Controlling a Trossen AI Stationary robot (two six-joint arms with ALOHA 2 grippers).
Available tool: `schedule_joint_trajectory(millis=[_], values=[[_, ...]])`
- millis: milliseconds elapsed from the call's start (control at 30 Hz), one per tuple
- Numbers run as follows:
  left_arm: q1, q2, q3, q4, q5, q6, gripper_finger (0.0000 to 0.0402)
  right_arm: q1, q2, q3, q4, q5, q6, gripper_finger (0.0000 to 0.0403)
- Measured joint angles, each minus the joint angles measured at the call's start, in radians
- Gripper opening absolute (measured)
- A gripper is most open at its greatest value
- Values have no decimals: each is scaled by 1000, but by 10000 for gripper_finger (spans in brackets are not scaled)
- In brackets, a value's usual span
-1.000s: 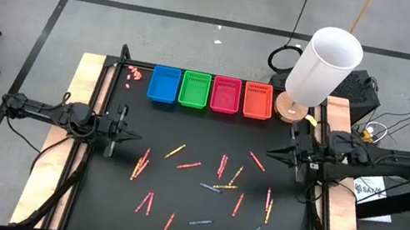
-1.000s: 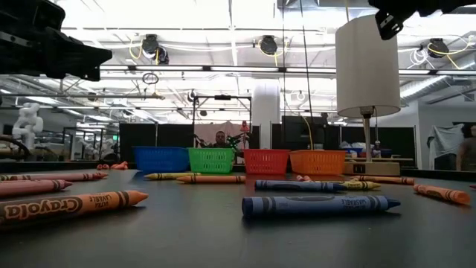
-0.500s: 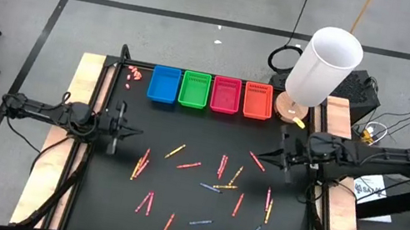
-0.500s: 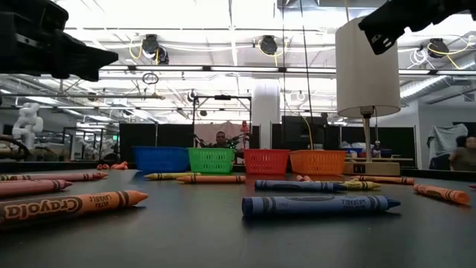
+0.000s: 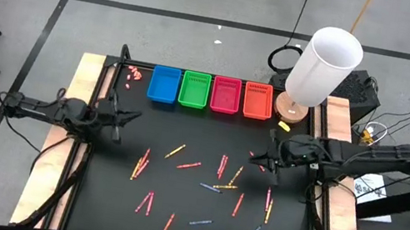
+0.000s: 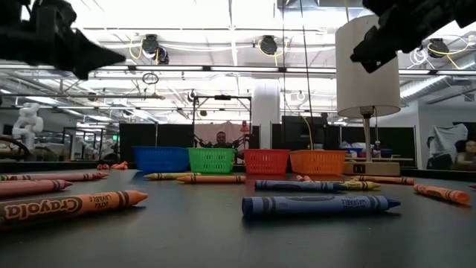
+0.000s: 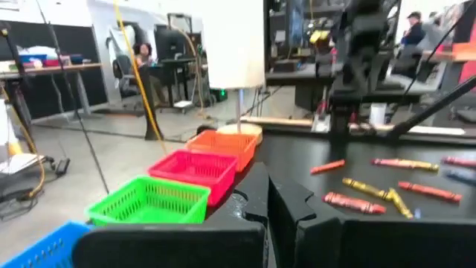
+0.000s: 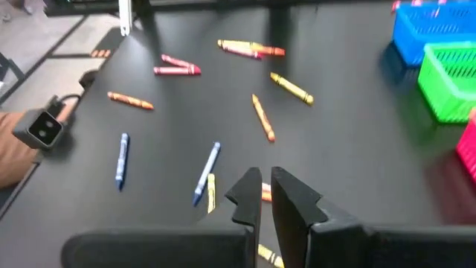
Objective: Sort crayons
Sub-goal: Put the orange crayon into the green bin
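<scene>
While the right gripper point(image 5: 264, 156) hovers over the red crayon point(image 5: 257, 161) at the right of the scattered crayons point(image 5: 218, 187) on the surface, jaws nearly closed (empty), descending so would knock it aside.

Bright ceiling lights point(image 6: 230, 18) are washing out the top of the low view, and both arms are showing there as motion-blurred silhouettes. The black counter point(image 5: 114, 200) is catching little glare. The left wrist view is looking soft, its background blurring.
</scene>
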Motion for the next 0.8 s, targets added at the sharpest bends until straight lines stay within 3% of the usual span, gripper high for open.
schedule_joint_trajectory(millis=[133,300,367,467,800], values=[[-1,33,96,-3,120,6,1,1,47,0,-31,-2,69,18],[-1,61,164,55,481,86,1,28,99,0,-126,-2,192,18],[-1,62,171,104,552,106,1,47,119,0,-148,-3,233,18],[-1,64,172,146,537,87,1,79,150,0,-159,1,283,18],[-1,205,172,92,267,51,1,134,242,0,-226,132,340,18]])
